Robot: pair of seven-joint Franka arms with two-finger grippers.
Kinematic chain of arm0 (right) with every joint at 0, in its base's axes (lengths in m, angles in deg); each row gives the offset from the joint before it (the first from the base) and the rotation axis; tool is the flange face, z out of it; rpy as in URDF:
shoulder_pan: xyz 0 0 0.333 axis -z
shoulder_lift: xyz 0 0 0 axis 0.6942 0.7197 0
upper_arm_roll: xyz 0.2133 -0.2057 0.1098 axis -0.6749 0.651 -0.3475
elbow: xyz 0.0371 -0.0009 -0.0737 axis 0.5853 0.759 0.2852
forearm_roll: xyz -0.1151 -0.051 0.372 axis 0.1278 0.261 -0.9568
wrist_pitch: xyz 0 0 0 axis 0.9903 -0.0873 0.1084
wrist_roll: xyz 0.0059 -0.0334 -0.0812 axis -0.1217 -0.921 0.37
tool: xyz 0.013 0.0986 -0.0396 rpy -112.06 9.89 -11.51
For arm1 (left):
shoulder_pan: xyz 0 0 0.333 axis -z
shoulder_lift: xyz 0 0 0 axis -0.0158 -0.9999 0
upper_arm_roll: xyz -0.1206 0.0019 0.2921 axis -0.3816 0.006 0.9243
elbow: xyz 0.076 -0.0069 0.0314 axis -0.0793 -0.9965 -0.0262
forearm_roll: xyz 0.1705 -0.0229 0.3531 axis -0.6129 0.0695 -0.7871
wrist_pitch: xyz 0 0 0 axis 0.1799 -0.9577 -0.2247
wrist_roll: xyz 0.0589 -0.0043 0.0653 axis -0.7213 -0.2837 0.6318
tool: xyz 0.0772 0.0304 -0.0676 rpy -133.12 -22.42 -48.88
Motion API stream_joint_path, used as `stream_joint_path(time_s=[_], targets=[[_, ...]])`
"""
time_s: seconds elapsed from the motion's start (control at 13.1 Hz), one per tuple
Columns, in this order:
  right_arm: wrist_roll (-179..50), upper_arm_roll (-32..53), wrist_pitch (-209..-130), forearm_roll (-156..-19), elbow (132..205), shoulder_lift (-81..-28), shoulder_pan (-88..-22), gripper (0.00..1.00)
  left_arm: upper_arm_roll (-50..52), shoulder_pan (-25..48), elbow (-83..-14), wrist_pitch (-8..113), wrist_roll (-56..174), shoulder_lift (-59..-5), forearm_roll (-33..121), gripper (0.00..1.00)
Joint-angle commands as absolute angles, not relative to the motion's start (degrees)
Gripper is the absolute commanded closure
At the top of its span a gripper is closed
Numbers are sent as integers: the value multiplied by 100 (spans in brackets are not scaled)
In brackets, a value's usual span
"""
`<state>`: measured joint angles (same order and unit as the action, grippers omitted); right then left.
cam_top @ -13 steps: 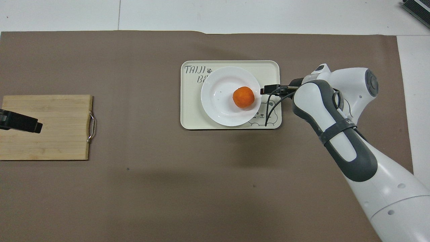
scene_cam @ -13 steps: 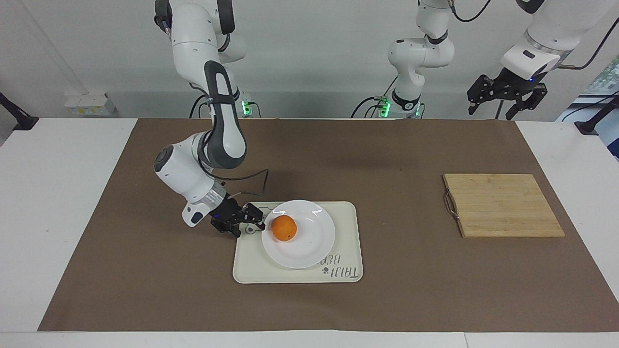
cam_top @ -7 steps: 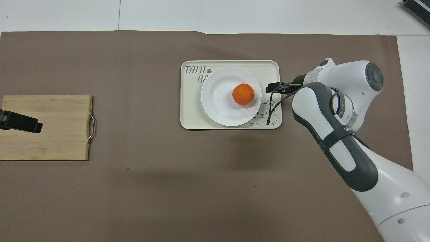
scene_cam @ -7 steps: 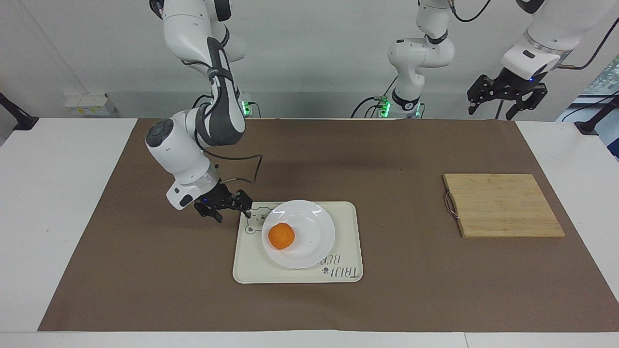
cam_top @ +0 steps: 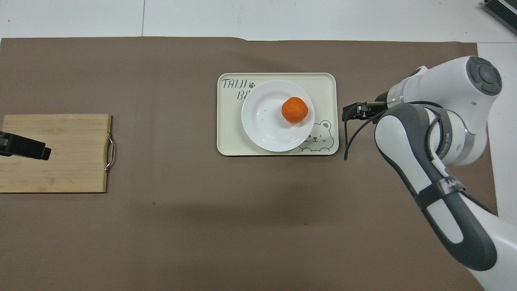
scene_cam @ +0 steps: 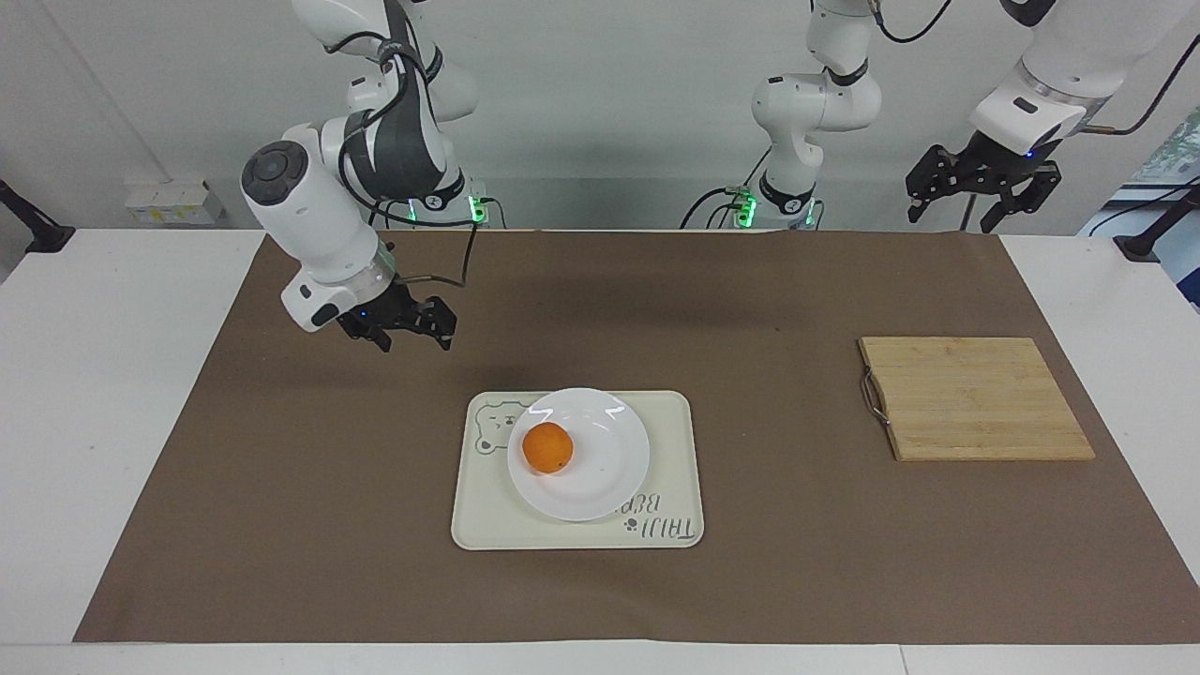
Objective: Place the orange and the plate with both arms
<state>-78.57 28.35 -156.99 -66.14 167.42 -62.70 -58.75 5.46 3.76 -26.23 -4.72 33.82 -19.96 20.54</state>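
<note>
The orange [scene_cam: 547, 447] lies on the white plate [scene_cam: 605, 473], on the part toward the right arm's end. The plate sits on the cream bear tray [scene_cam: 671, 424]. In the overhead view the orange [cam_top: 294, 110] rests on the plate [cam_top: 264, 121] the same way. My right gripper [scene_cam: 412, 335] is open and empty, raised over the bare mat beside the tray toward the right arm's end; it also shows in the overhead view [cam_top: 349, 113]. My left gripper [scene_cam: 975, 202] is open and empty and waits high up, over the cutting board in the overhead view [cam_top: 40, 151].
A bamboo cutting board [scene_cam: 975, 398] with a metal handle lies toward the left arm's end of the table; it also shows in the overhead view [cam_top: 60, 161]. A brown mat [scene_cam: 750, 309] covers the table. The tray [cam_top: 226, 137] carries lettering and a bear drawing.
My right gripper has drawn away from the plate's rim, risen and moved off the tray toward the right arm's end. The orange rolled a little on the plate. The left arm has not moved.
</note>
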Motion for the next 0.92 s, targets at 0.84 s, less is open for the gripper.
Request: stream_joint_path(time_s=[0.84], targets=[[-7353,2773,-14813,-5818,17562,-7265,-4485,0,500,314,-2788,-414,3348,-1848,2041,0]])
